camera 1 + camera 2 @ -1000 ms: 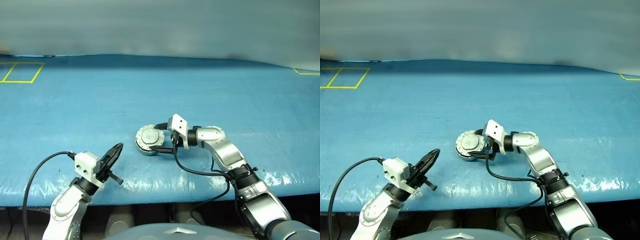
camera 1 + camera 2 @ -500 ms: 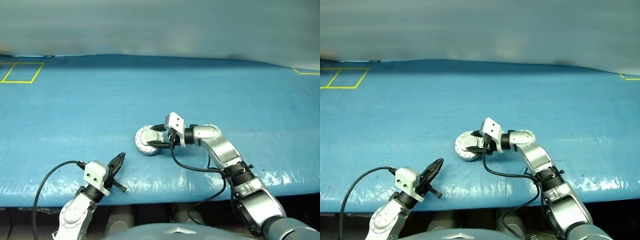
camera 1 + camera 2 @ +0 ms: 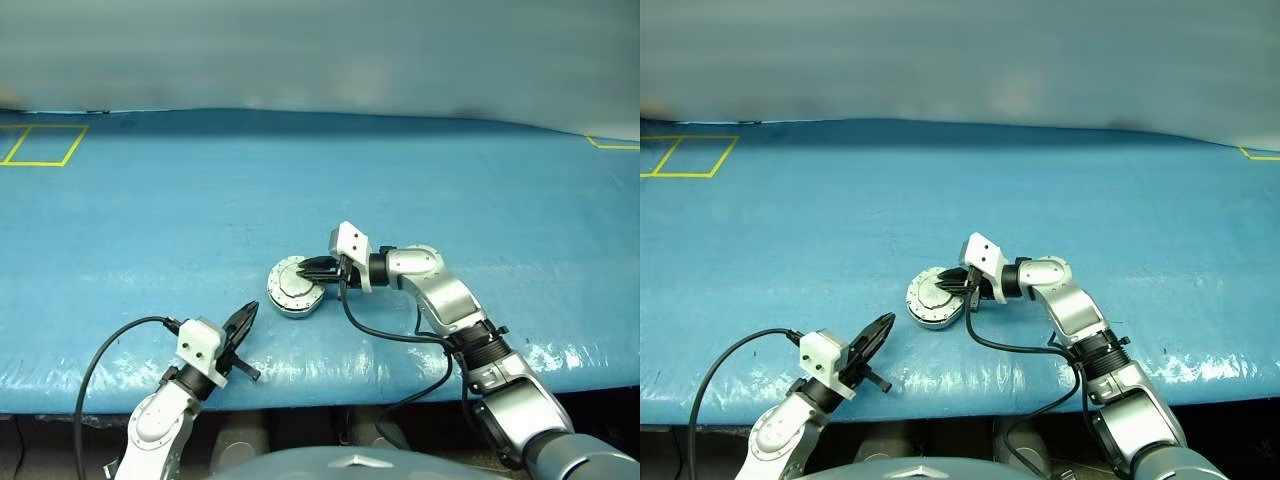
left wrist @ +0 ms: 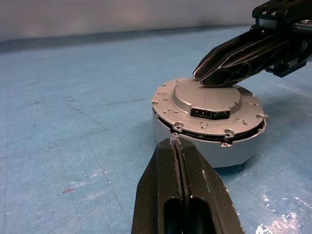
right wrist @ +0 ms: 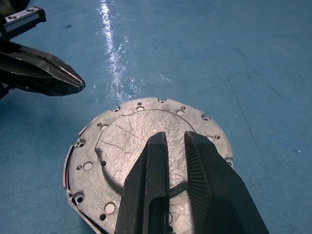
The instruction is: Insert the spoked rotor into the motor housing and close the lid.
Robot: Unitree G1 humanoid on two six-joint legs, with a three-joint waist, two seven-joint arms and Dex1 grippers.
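Head views, motor housing (image 3: 290, 292): set on the blue table cover (image 3: 150, 220) near its front edge, lid (image 3: 937, 295) down on top, plain face upward.
Head views, right gripper (image 3: 318, 267): positioned over the lid's right side.
Head views, left gripper (image 3: 883, 325): held low, tips just short of the housing.
Left wrist view, left gripper: fingers (image 4: 168, 175) pressed together, empty, tips aimed at the housing wall; a thin dark seam is visible under the lid rim.
Right wrist view, right gripper: fingers (image 5: 151, 170) narrowly parted above the lid's raised circle, nothing pinched.
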